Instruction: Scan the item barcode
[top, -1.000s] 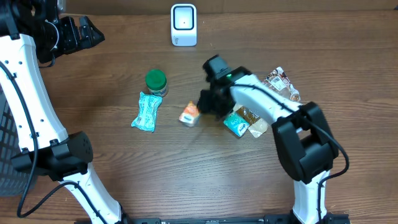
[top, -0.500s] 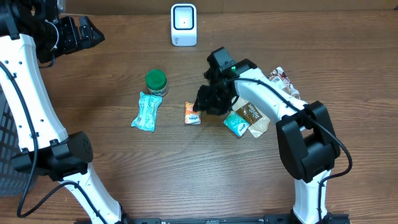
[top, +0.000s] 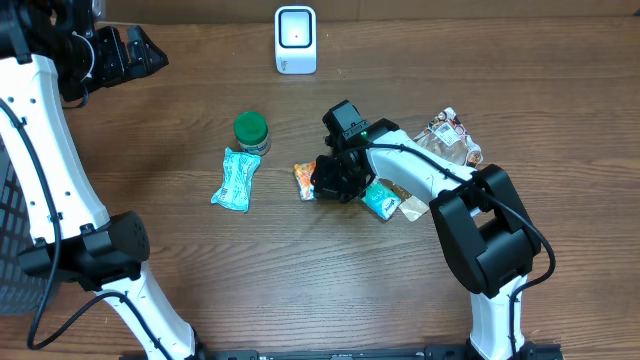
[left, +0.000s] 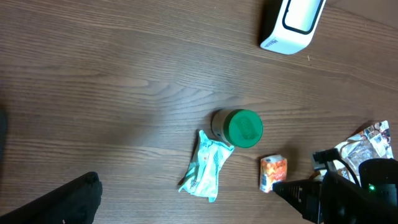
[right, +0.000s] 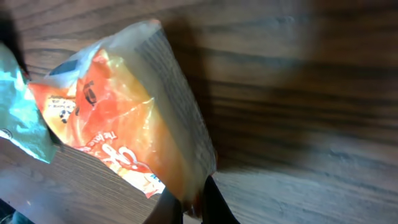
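Note:
The item in hand is an orange snack packet (top: 302, 179) (left: 273, 173), lying on the wooden table just left of centre. My right gripper (top: 326, 181) is shut on its crimped edge; in the right wrist view the packet (right: 115, 121) fills the left half and the gripper (right: 189, 206) pinches its lower right corner. The white scanner (top: 295, 40) (left: 291, 22) stands upright at the table's far edge. My left gripper (top: 148, 52) hovers open at the far left, holding nothing; one dark finger (left: 65, 200) shows at the bottom left of its own view.
A green-lidded jar (top: 251, 131) and a teal wrapper (top: 236, 180) lie left of the orange packet. To its right are a teal packet (top: 380, 200), a brown packet (top: 408, 192) and a crinkled foil packet (top: 450, 133). A dark basket (top: 8, 230) sits at the left edge.
My right gripper has lowered beside the orange packet and closed on its edge. The packet has shifted slightly left. The left arm has not moved.

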